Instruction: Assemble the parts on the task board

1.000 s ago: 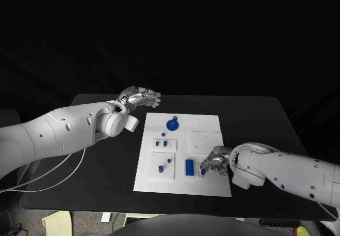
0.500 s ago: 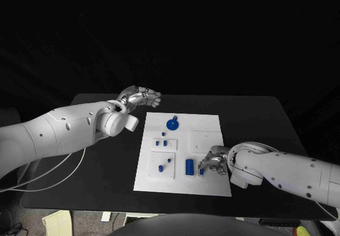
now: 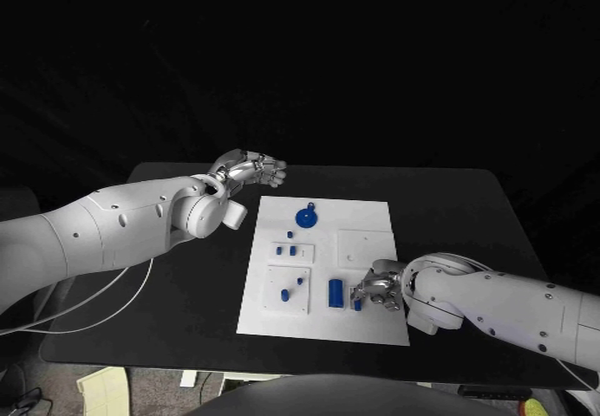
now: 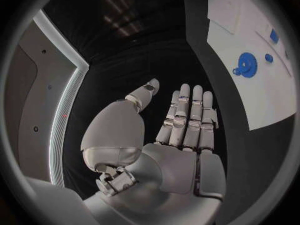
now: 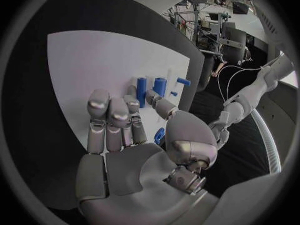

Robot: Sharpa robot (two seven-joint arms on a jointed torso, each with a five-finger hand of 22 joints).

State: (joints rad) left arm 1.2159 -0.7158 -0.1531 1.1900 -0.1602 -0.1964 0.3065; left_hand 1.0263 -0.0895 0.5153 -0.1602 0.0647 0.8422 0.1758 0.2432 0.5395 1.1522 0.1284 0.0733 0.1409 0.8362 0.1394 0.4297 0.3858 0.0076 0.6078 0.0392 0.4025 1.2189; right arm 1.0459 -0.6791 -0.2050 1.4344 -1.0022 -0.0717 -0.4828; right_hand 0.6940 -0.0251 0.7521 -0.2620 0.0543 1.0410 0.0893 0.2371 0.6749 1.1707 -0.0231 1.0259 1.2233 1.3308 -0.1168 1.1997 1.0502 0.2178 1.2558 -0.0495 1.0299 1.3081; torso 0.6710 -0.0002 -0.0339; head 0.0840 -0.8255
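Head view: right hand (image 3: 379,291) has crept slightly nearer, fingers pinching a small blue part (image 3: 358,303) on the task board (image 3: 375,329), likely mid-seating; left hand (image 3: 251,169) stays spread, idle

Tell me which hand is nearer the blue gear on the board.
Left. The left hand hovers over the black table just off the board's far corner, near the blue gear. The right hand sits at the board's near end.

1. The head view looks down from above onto the counter (image 3: 463,217) and the whole task board (image 3: 328,269).
2. The left wrist view sits close behind the left robot hand (image 4: 178,135), sharing the task board's gear end.
3. The right wrist view sits close behind the right robot hand (image 5: 134,135), low over the task board.
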